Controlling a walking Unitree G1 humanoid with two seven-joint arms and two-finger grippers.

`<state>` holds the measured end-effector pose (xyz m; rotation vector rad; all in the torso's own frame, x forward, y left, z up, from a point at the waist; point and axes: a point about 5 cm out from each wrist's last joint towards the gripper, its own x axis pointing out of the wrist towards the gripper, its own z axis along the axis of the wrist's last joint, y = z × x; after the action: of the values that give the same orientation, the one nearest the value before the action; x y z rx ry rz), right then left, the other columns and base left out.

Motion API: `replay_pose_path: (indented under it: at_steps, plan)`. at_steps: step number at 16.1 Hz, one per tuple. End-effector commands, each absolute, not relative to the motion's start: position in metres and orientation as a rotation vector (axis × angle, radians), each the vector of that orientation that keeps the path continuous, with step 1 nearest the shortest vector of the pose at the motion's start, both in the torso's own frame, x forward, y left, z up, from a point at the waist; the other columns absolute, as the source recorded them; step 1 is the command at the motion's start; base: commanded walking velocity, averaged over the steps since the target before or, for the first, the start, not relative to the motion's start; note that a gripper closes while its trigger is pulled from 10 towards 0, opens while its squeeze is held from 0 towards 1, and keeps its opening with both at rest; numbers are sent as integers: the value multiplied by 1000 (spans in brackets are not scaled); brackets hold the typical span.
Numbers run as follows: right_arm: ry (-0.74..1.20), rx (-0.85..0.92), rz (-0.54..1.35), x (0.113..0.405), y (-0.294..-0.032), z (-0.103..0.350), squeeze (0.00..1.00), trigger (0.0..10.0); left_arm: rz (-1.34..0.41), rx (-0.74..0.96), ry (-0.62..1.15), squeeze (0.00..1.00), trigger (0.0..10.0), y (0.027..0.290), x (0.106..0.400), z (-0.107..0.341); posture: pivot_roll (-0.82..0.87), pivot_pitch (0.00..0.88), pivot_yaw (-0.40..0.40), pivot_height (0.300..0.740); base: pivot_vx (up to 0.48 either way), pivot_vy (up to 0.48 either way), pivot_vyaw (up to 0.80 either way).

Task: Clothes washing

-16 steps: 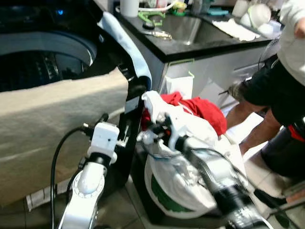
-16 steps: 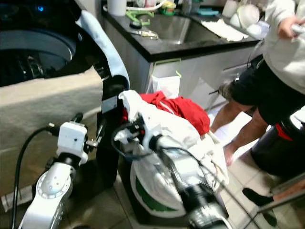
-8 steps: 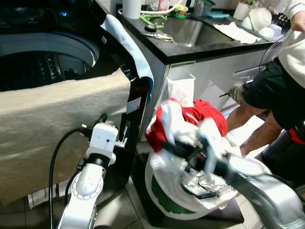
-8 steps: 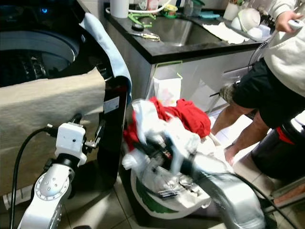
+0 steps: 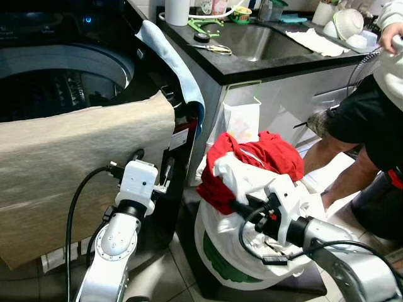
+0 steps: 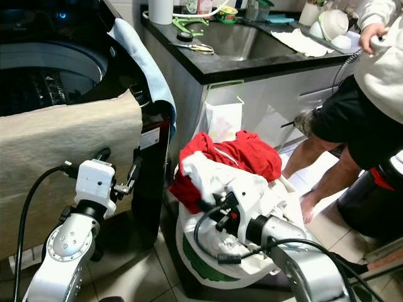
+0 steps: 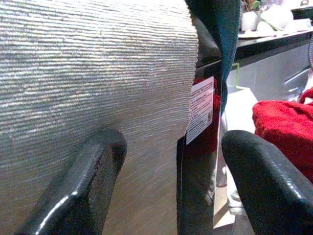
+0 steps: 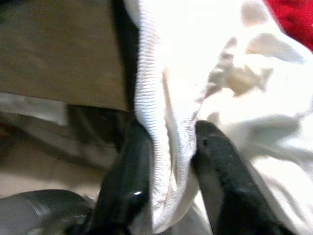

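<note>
Two black fingers of your right claw are pinched on a ribbed fold of a white garment, with the cloth squeezed between them in the right wrist view. That garment lies on top of a heaped laundry bag, white with a green mark, which stands on a low dark platform on the tiled floor just to the right of the washing machine. A red garment is bunched over the top of the same bag, touching the white one and partly under it.

Your left claw is spread wide and holds nothing; its fingers point at the front of the washing machine, close to a beige ribbed cloth that hangs over the machine's front edge. Beside that cloth, on the machine's dark front corner, is a white label. The machine's lid is up and its dark drum is open to view. A light blue cloth is draped over the machine's right-hand rim.

To the right of the washing machine runs a black worktop with a steel sink set into it. A small white bag hangs from the worktop's front edge, behind the laundry bag. Further right of the machine, beyond the laundry bag, a person in dark shorts stands at the worktop.
</note>
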<state>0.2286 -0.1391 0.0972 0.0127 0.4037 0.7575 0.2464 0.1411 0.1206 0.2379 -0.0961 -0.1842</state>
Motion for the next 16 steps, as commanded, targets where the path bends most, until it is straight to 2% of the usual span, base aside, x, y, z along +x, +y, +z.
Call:
replay_pose_path:
  at_steps: [1,3,8,11,12,14,16]
  plan:
    - [387,-2,722,236,-143,101,1000,10000,-185,233,-112,0,10000,140,249,125,157,0,-119,740,0,0,0]
    - [345,61,801,238,-133,116,1000,10000,-191,236,-110,0,10000,140,250,125,155,0,-120,740,0,0,0]
    - [247,145,806,249,-132,132,1000,10000,-189,234,-110,0,10000,139,251,125,152,0,-119,740,0,0,0]
    - [274,79,718,260,-139,123,1000,10000,-191,238,-109,0,10000,140,252,125,154,0,-118,740,0,0,0]
    - [335,15,634,265,-147,110,0,10000,-191,238,-109,0,10000,140,252,125,154,0,-119,740,0,0,0]
    - [468,-47,560,261,-160,90,0,10000,-192,239,-108,0,10000,140,252,125,153,0,-118,740,0,0,0]
    - [527,9,539,253,-165,83,0,10000,-194,241,-107,0,10000,139,251,125,152,0,-119,740,0,0,0]
